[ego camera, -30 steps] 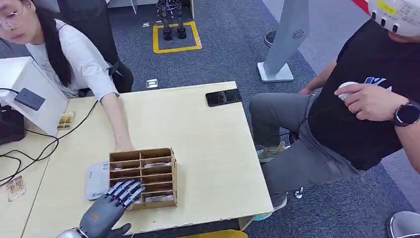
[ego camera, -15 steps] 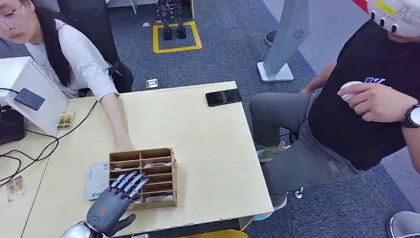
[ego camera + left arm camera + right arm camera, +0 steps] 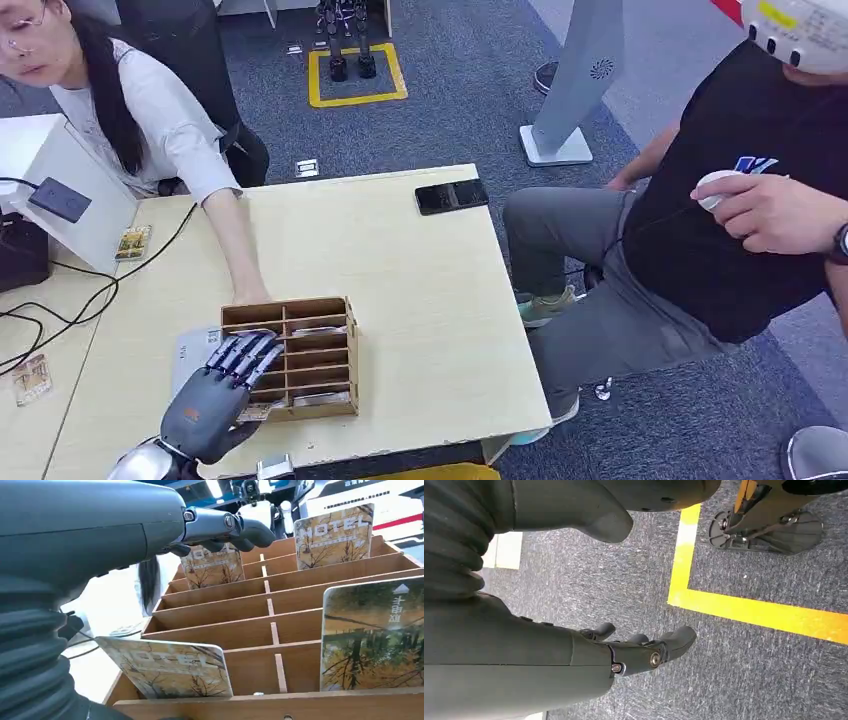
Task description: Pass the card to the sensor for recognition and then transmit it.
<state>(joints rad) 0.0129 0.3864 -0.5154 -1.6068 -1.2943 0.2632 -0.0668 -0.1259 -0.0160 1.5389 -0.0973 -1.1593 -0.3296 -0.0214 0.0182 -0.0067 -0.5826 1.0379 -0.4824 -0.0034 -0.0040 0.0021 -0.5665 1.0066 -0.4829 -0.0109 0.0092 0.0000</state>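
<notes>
A wooden slotted rack (image 3: 310,350) stands near the table's front edge with hotel cards in several slots. My left hand (image 3: 215,400) reaches over its left column with fingers stretched and apart, holding nothing. In the left wrist view the fingers (image 3: 225,527) hover at the top of one upright card (image 3: 212,570); whether they touch it I cannot tell. Other cards (image 3: 167,667) (image 3: 372,635) (image 3: 334,536) lean in nearer and farther slots. The dark sensor (image 3: 60,200) sits on a white box at the far left. My right hand (image 3: 644,650) hangs over the carpet, empty, fingers loosely apart.
A person's hand (image 3: 250,295) holds the rack's far left corner. A white pad (image 3: 188,362) lies left of the rack. A black phone (image 3: 452,196) lies at the table's far right edge. Cables and loose cards (image 3: 133,242) lie left. A seated person is at the right.
My left hand has moved forward and a little left over the rack, its fingers now reaching slots farther from me. The rack and the person's hand have stayed put.
</notes>
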